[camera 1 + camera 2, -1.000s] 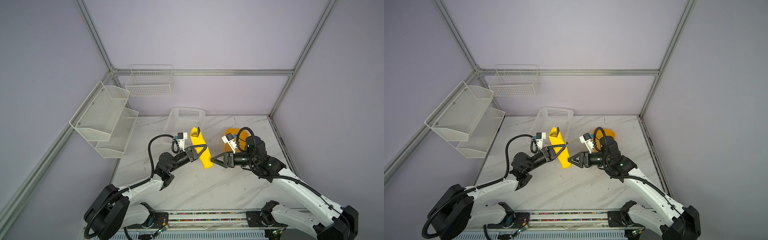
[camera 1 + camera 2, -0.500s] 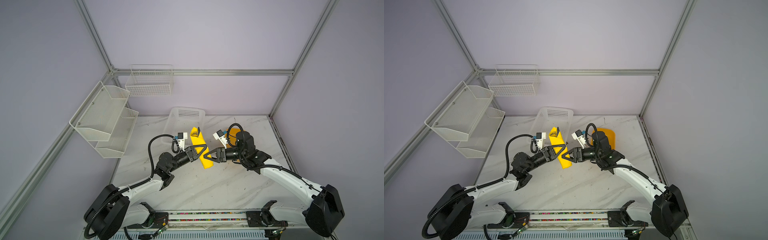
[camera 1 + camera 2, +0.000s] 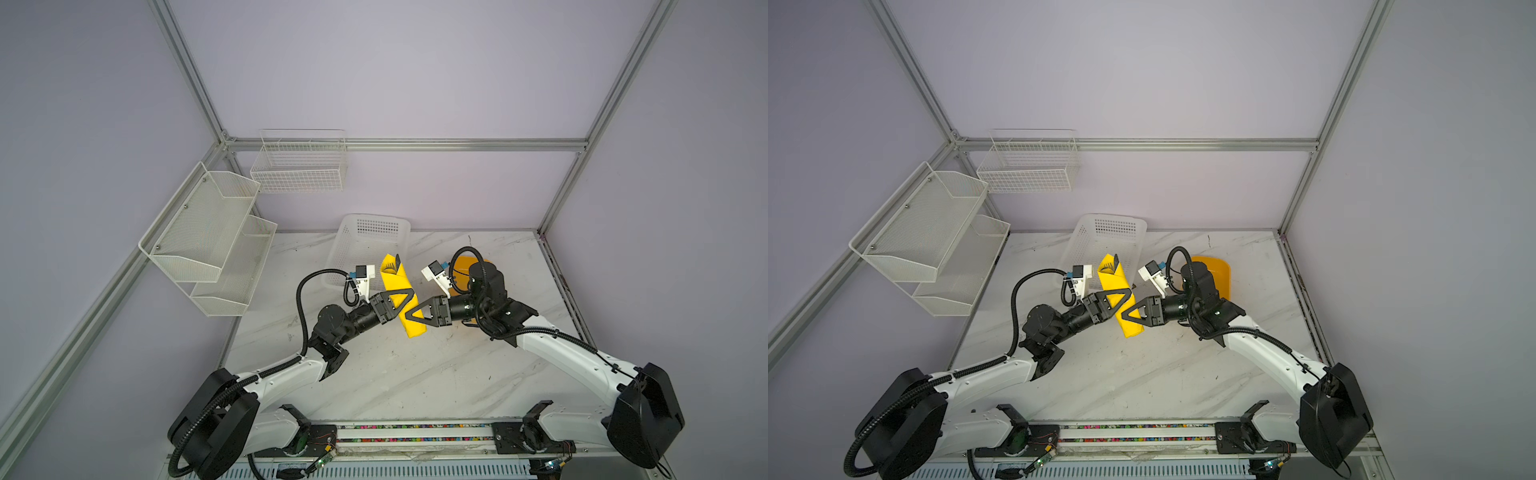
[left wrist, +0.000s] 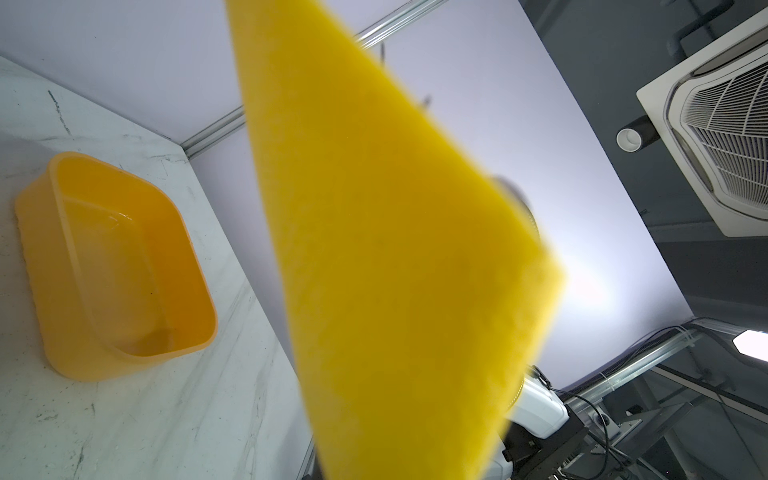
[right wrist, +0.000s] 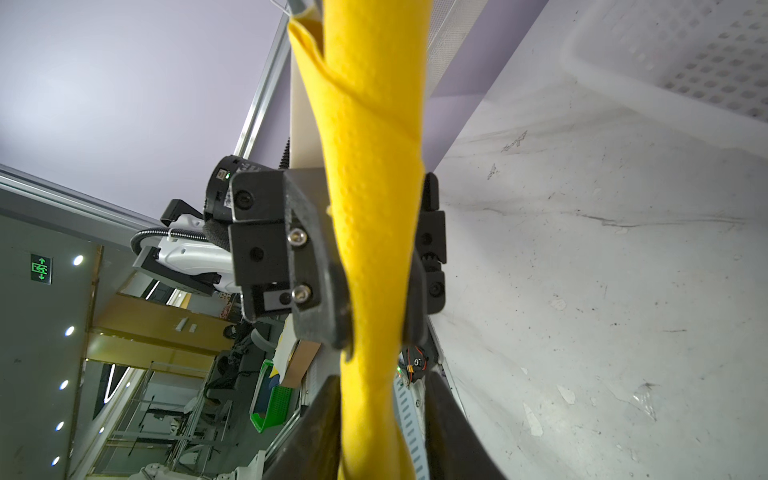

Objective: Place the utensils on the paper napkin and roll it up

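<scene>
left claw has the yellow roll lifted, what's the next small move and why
Probably close the right claw on the lower part of the rolled paper napkin: its fingers flank it there with a gap showing, while the left claw clamps it mid-length, off the table. A second grip would likely steady it.
</scene>
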Controlling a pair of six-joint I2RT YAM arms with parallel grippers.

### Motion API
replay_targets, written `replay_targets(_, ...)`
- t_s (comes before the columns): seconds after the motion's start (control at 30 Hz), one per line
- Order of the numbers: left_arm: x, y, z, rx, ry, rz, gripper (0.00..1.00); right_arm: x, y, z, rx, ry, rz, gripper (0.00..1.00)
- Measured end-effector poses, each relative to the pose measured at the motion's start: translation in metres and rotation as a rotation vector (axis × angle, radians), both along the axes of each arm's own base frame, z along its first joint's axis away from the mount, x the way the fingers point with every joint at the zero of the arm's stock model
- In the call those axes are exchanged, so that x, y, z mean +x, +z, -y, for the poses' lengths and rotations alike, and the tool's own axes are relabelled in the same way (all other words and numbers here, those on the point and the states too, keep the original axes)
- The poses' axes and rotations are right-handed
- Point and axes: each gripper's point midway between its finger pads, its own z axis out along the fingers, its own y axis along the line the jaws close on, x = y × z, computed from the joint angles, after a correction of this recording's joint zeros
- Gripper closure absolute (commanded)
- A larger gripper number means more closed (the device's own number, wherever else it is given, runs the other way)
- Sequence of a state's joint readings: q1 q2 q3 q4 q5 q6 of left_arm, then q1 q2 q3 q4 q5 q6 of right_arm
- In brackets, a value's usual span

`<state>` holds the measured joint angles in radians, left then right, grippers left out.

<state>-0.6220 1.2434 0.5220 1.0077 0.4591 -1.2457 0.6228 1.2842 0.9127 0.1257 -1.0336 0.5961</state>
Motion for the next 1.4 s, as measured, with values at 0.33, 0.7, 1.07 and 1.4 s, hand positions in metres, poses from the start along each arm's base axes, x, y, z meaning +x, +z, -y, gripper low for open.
replay_targets(0.33, 0.001, -0.001, 0.0, 0.003, 0.002, -0.004, 0.88, 0.0, 0.004, 0.0, 0.013, -0.001, 0.009, 0.83)
replay_targets(0.7, 0.0, 0.001, 0.0, -0.003, 0.0, 0.004, 0.84, -0.001, 0.007, 0.001, 0.019, -0.014, -0.012, 0.9)
replay_targets(1.07, 0.0, 0.0, 0.0, 0.004, 0.004, 0.008, 0.64, 0.0, 0.014, 0.003, 0.041, -0.032, 0.004, 0.92)
replay_targets(1.4, -0.003, 0.001, 0.0, 0.006, -0.011, 0.01, 0.62, 0.002, 0.02, 0.003, 0.06, -0.055, 0.017, 0.92)
